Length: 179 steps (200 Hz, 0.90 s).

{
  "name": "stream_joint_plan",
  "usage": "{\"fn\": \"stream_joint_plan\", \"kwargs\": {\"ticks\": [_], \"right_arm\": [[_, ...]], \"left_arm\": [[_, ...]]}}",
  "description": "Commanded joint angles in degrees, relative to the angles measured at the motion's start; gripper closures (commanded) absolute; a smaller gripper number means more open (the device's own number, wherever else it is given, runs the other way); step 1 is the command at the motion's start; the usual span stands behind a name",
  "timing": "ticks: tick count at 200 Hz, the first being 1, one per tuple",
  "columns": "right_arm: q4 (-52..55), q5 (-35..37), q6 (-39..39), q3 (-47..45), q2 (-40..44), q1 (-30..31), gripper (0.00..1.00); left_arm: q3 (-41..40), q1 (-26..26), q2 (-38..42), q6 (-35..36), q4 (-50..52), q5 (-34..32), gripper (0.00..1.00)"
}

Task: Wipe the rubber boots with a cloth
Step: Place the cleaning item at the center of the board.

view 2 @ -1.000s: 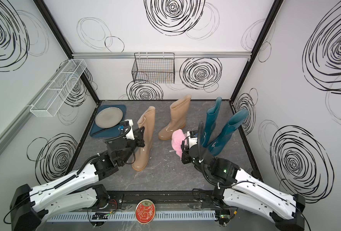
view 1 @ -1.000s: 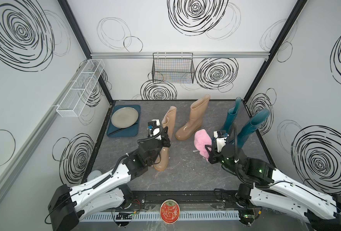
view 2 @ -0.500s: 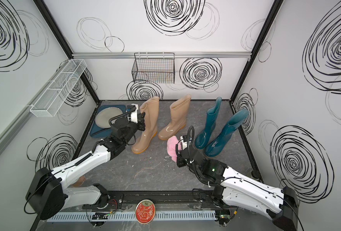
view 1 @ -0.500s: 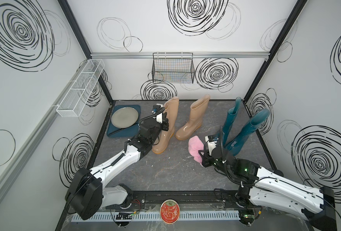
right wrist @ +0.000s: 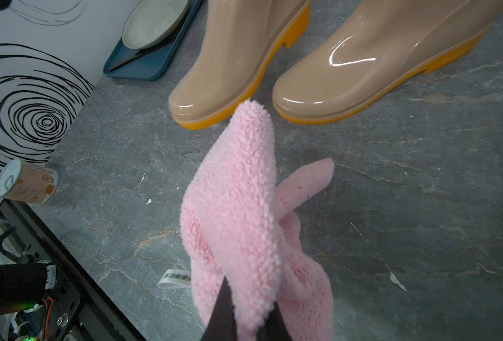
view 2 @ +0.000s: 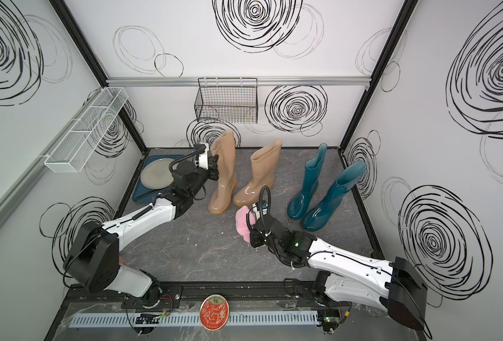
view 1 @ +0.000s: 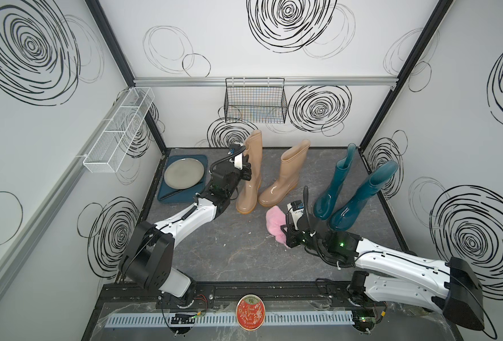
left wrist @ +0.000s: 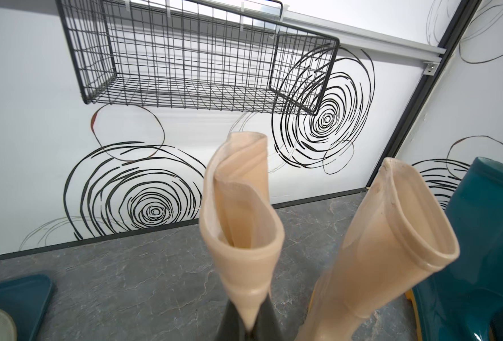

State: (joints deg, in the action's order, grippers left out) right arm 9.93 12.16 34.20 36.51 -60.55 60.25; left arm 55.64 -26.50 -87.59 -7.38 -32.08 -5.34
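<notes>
Two beige rubber boots (view 1: 248, 177) (view 1: 285, 177) stand side by side at the back middle, and two teal ones (view 1: 333, 186) (view 1: 362, 197) stand to their right. My left gripper (left wrist: 248, 327) is shut on the top edge of the left beige boot (left wrist: 241, 212), which folds under the pinch. In both top views that gripper (view 2: 215, 171) sits high on the shaft. The pink cloth (right wrist: 238, 206) with its white tag (right wrist: 175, 279) hangs from my right gripper (right wrist: 246, 324), which is shut on it. The cloth is just in front of the beige toes (view 1: 275, 221).
A blue tray (view 1: 167, 197) with a grey plate lies at the back left. A black wire basket (view 1: 254, 100) hangs on the back wall and a white mesh shelf (view 1: 117, 130) on the left wall. A can (right wrist: 26, 183) stands at the front left corner.
My left arm has carried the beige boot from mid-table toward the back, beside the other beige boot. My right gripper, still holding the cloth, has moved left and forward, away from the teal boots.
</notes>
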Motion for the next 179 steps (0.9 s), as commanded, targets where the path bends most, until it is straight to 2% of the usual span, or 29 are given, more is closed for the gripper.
{"fn": "stream_joint_plan", "kwargs": {"ticks": [1,49,103,139,179], "right_arm": [[-3.17,0.23,-0.35,0.90,-0.86,0.00,1.00],[-5.36,0.26,0.40,-0.78,-5.14,-0.04,1.00],[0.32,0.28,0.87,4.82,-9.70,-0.18,1.00],[-0.85,-2.17,0.61,5.49,-11.35,-0.13,1.00],[-0.86,-3.54,-0.07,5.45,-11.44,-0.02,1.00]], "left_arm": [[1.44,0.82,-1.91,2.65,-11.68,0.95,1.00],[-0.04,1.51,-6.01,2.58,-15.23,2.83,1.00],[2.20,1.53,-2.65,9.41,-13.19,3.10,1.00],[1.92,1.86,-1.95,12.62,-13.83,1.93,1.00],[4.83,3.85,-2.56,11.55,-12.86,3.93,1.00]]}}
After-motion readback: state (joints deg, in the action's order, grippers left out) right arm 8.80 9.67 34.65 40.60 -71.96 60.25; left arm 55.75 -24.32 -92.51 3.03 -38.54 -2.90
